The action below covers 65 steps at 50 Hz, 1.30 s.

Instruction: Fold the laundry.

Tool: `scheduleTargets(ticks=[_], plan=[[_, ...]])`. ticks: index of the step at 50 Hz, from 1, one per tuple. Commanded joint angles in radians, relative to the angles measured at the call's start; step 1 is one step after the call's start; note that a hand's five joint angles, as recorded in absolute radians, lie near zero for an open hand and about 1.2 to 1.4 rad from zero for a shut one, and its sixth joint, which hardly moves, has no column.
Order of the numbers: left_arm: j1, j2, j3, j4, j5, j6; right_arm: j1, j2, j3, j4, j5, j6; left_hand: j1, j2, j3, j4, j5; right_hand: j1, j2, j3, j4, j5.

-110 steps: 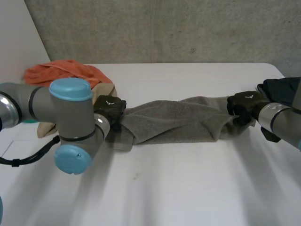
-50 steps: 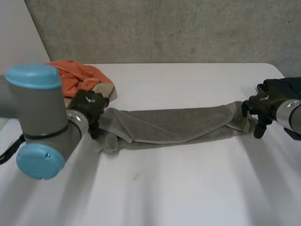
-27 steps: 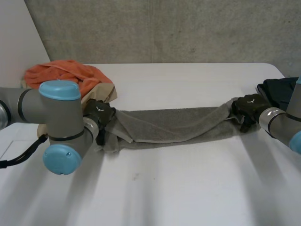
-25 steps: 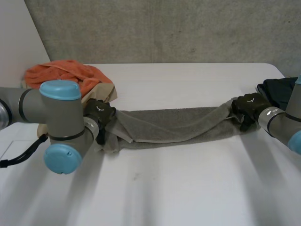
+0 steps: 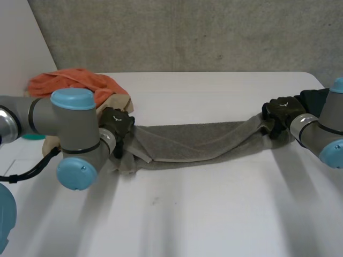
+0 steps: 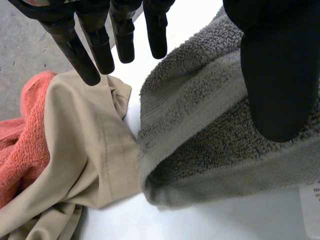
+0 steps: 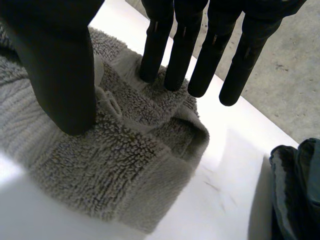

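A grey towel (image 5: 198, 140) lies stretched in a long narrow band across the middle of the white table (image 5: 214, 214). My left hand (image 5: 119, 124) is at its left end. In the left wrist view its fingers (image 6: 100, 45) are straight and spread above a tan cloth, and the thumb (image 6: 280, 75) rests over the folded towel end (image 6: 200, 125); the hand is open. My right hand (image 5: 281, 111) is at the towel's right end, which rises toward it. There the straight fingers (image 7: 180, 45) and the thumb (image 7: 60, 65) dig into the bunched towel (image 7: 125, 165), with a ridge of cloth pinched between them.
An orange cloth (image 5: 75, 83) and a tan cloth (image 5: 115, 101) lie piled behind my left hand, the tan cloth (image 6: 85, 150) touching the towel's end. A dark garment (image 5: 316, 99) sits at the table's right edge, just beyond my right hand.
The towel was pulled out from a rumpled band into a straighter one. My left hand shifted left along the towel's end. My right hand moved back and inward, its fingers closing on the cloth.
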Motion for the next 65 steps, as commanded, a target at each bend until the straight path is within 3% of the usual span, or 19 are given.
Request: scheduleTargets(ticks=[1,5,9,10,15,19,25,27,36,44,51,59,63,65], plan=[[-0.009,-0.029,0.042,-0.007,0.002,-0.001,0.019,0.048,-0.071,0.053,0.001,0.043,0.055,0.064,0.061,0.065,0.071,0.073,0.079,0.071,0.076,0.080],[-0.009,-0.063,0.081,-0.021,0.007,0.001,0.023,0.094,-0.140,0.095,0.001,0.040,0.231,0.240,0.237,0.241,0.246,0.149,0.155,0.147,0.152,0.156],[-0.008,-0.115,0.151,-0.045,0.022,0.002,0.025,0.135,-0.223,0.107,0.005,0.038,0.911,0.919,0.917,0.921,0.926,0.706,0.712,0.704,0.709,0.713],[-0.003,-0.138,0.198,-0.053,0.028,0.005,0.023,0.145,-0.258,0.105,0.001,0.043,1.081,1.089,1.087,1.091,1.096,0.708,0.713,0.706,0.710,0.715],[0.009,-0.192,0.442,-0.050,0.025,0.019,0.036,0.154,-0.413,0.021,0.015,0.057,1.082,1.091,1.089,1.093,1.098,0.708,0.713,0.706,0.711,0.715],[0.048,-0.189,0.706,0.007,-0.004,-0.008,0.036,0.117,-0.506,-0.183,0.041,0.126,1.082,1.091,1.089,1.093,1.098,0.708,0.713,0.706,0.711,0.715],[0.111,-0.086,0.883,0.165,-0.091,-0.245,0.017,0.005,-0.495,-0.578,0.147,0.256,1.082,1.091,1.089,1.093,1.098,0.708,0.713,0.706,0.711,0.715],[0.115,-0.056,0.874,0.185,-0.084,-0.278,0.010,-0.018,-0.484,-0.600,0.144,0.270,1.082,1.091,1.089,1.093,1.098,0.708,0.713,0.706,0.711,0.715],[0.141,0.072,0.591,0.208,0.041,-0.380,0.014,-0.127,-0.346,-0.392,0.034,0.319,1.082,1.091,1.089,1.093,1.098,0.708,0.713,0.706,0.711,0.715],[0.157,0.078,0.264,0.211,0.065,-0.400,-0.006,-0.138,-0.123,-0.226,-0.058,0.281,1.082,1.091,1.089,1.093,1.098,0.708,0.713,0.706,0.711,0.715],[0.172,0.066,0.024,0.139,0.068,-0.378,-0.018,-0.098,0.068,-0.007,-0.100,0.117,1.082,1.091,1.089,1.093,1.098,0.708,0.713,0.706,0.711,0.715],[0.215,0.108,-0.119,0.067,0.088,-0.285,-0.056,-0.095,0.125,0.239,-0.104,-0.099,1.082,1.091,1.089,1.093,1.098,0.708,0.713,0.706,0.711,0.715],[0.226,0.150,-0.160,0.071,0.136,-0.256,-0.063,-0.122,0.129,0.285,-0.107,-0.086,1.082,1.091,1.089,1.093,1.098,0.708,0.713,0.706,0.711,0.715],[0.227,0.168,-0.178,0.076,0.168,-0.248,-0.063,-0.138,0.134,0.283,-0.107,-0.074,0.957,0.966,0.964,0.968,0.973,0.708,0.713,0.706,0.711,0.715]])
